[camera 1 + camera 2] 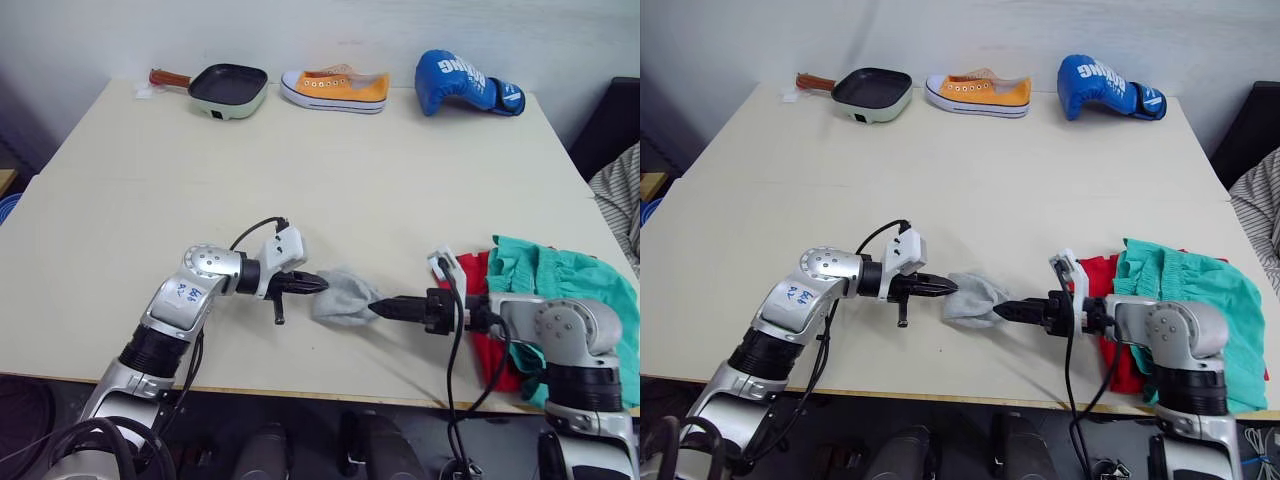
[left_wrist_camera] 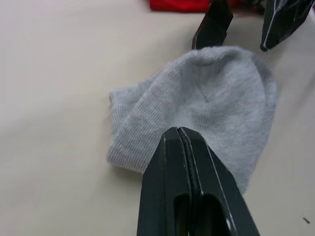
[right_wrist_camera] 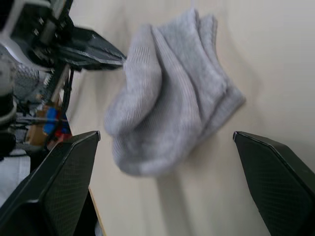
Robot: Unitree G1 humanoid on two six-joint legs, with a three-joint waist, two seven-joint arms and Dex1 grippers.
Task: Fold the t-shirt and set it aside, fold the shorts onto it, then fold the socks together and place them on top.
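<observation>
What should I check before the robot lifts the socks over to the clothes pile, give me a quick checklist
1. Left gripper shut on the socks: ok.
2. Right gripper gripping the socks: not ok, its fingers stand open either side of them.
3. Both socks together in one bundle: ok.
4. Shorts lying on the t-shirt: ok.
5. Shorts folded neatly: cannot tell.
6. Table bare between socks and pile: ok.

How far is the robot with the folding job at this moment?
Already done, as it looks: the shorts lie on the t-shirt at the table's right side. In hand: the socks lie together between the grippers; the left gripper is shut at their edge, the right gripper is open around them. Left: placing the socks on top of the shorts.
</observation>
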